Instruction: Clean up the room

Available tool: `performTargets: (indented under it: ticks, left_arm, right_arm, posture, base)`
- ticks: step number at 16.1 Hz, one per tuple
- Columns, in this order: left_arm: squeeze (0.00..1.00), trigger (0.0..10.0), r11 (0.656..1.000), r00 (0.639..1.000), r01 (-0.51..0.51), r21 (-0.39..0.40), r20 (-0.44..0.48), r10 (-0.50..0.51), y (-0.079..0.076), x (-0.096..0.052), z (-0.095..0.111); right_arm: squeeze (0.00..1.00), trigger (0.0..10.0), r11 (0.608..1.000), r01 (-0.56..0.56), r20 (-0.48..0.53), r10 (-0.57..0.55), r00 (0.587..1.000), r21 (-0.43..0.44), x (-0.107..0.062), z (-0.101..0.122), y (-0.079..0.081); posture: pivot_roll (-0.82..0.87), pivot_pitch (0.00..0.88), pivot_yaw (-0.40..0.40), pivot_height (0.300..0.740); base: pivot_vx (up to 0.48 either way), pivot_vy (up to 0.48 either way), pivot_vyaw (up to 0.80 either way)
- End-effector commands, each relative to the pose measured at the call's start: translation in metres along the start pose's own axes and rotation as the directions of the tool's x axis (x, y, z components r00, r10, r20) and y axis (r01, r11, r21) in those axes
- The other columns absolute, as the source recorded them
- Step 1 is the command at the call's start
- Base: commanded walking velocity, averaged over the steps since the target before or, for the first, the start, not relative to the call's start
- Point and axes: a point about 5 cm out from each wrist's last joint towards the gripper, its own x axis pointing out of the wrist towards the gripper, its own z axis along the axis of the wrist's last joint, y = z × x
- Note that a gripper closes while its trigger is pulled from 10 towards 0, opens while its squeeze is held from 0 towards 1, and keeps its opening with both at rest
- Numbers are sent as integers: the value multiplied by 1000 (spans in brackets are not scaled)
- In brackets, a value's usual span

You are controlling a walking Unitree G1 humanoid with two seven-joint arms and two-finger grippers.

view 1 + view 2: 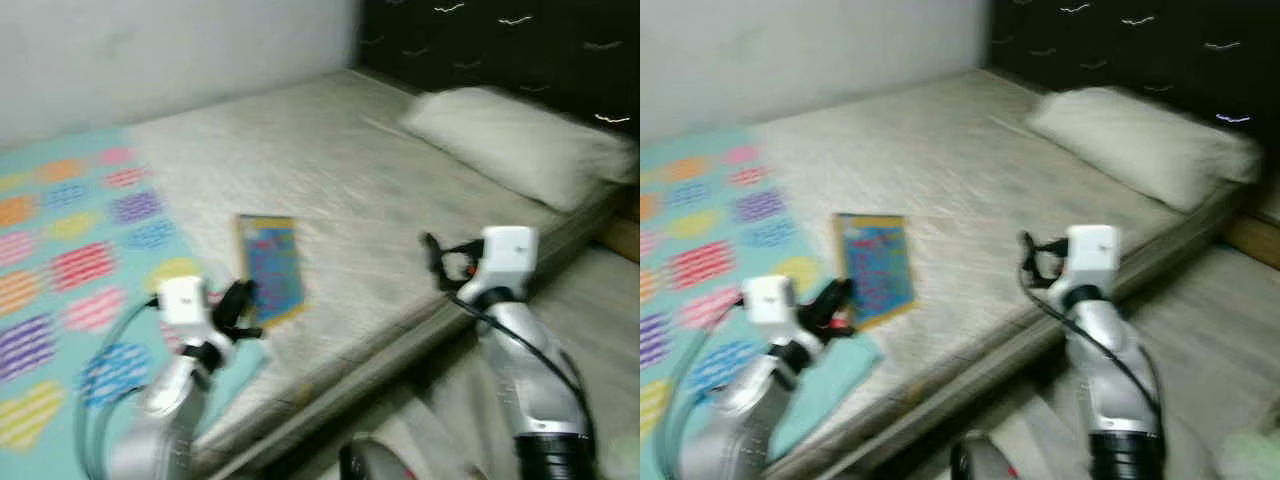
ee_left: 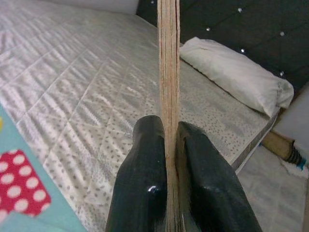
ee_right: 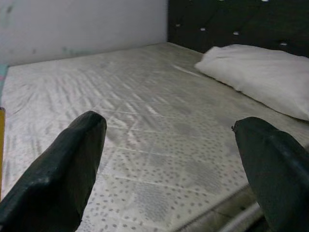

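- Left claw (image 1: 243, 305) is clamped on the near edge of the book (image 1: 270, 268); your left wrist view shows both black fingers (image 2: 142, 183) pressed flat against its page block, one on each side.
- You have the book held above the mattress (image 1: 330, 170), just beside the edge of the heart-patterned blanket (image 1: 70, 270) and well short of the pillow (image 1: 510, 140).
- Your right claw (image 1: 432, 262) hovers over the mattress edge on the pillow side of the book, fingers wide apart and holding nothing.
- Judging the tidy-up, you are at an early stage: the book is gripped and, as far as the blurred head views tell, already lifted off the mattress.
- You have yet to carry the book away to a proper place; no shelf or bench for it can be seen.
- Beyond the book, you may count the blanket as left to straighten, though that is a guess.
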Motion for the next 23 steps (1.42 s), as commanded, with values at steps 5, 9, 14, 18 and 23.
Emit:
performTargets:
  ticks: [5,9,14,18,23]
  left_arm:
    - [0,10000,997,996,-73,7,50,73,6,2,6]
    - [0,10000,993,991,-117,4,58,117,13,5,6]
    - [0,10000,995,993,-103,-18,55,104,12,7,3]
    - [0,10000,995,994,-98,-20,51,99,13,6,2]
    - [0,10000,995,994,-99,-15,52,99,12,6,1]
  right_arm:
    - [0,10000,1000,4,-1,-4,1000,6,2,0,-1]
    - [0,10000,998,8,8,-8,1000,-68,-2,-2,3]
    - [0,10000,999,-17,20,18,1000,-37,0,1,7]
    - [0,10000,999,-21,26,23,999,-45,1,3,5]
    - [0,10000,999,-24,23,25,999,-48,1,2,4]
  posture:
    - [-172,0,45,655]
    - [-175,0,46,655]
    - [-175,0,42,655]
    - [-174,0,37,655]
    - [-176,0,34,655]
  base:
    - [0,0,-649]
    - [0,0,-238]
    - [0,0,-309]
    - [0,0,-697]
    - [0,0,-634]
